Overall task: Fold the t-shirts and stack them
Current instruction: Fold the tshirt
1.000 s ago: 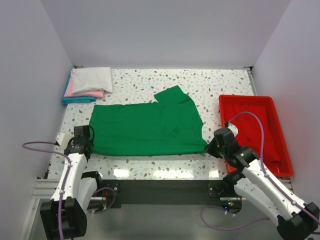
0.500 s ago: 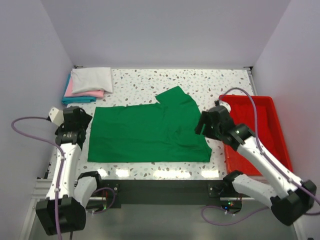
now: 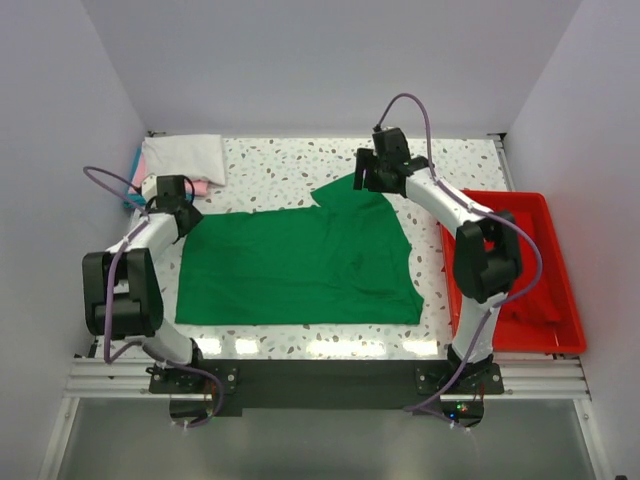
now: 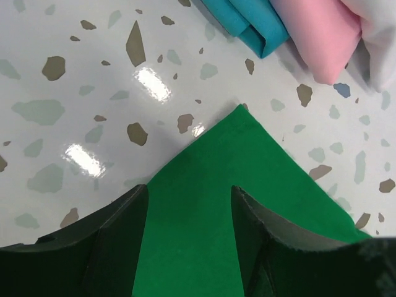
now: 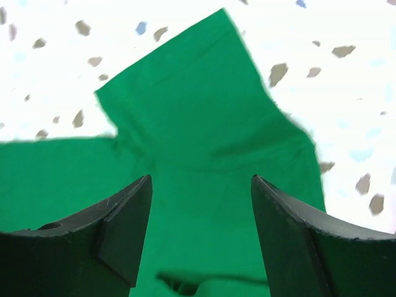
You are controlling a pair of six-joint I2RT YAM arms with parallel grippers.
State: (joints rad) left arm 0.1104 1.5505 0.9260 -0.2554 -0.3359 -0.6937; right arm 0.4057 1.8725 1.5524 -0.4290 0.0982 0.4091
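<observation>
Left gripper [image 3: 185, 215] hung with its jaws spread over the far left corner of the green tee [image 3: 300, 265]. The wrist view showed cloth beneath the fingers [image 4: 124, 238] but nothing pinched. Right gripper [image 3: 362, 178] was likewise spread and empty above the sleeve [image 3: 350, 195], which stuck out from the tee's far right edge.

The green tee lay flat in the middle of the table [image 3: 280, 165], near the arms' bases and just left of the red tray [image 3: 500, 200]. It looked mid-fold: a broad, smooth rectangle with straight near and side edges. Only that one sleeve broke the outline, and a faint crease ran near the right side.

With both grippers at the far edge, the step in hand seemed to be picking up for the next fold. That would call for each gripper to drop onto the cloth and close on the top edge at its own corner. Both would then carry it evenly, so the sleeve ended up tucked inside rather than trailing.

The stack [image 3: 180, 160] sat at the far left corner, white on pink on teal. Its teal edge [image 4: 247, 28] lay close to the green corner but apart from it.
</observation>
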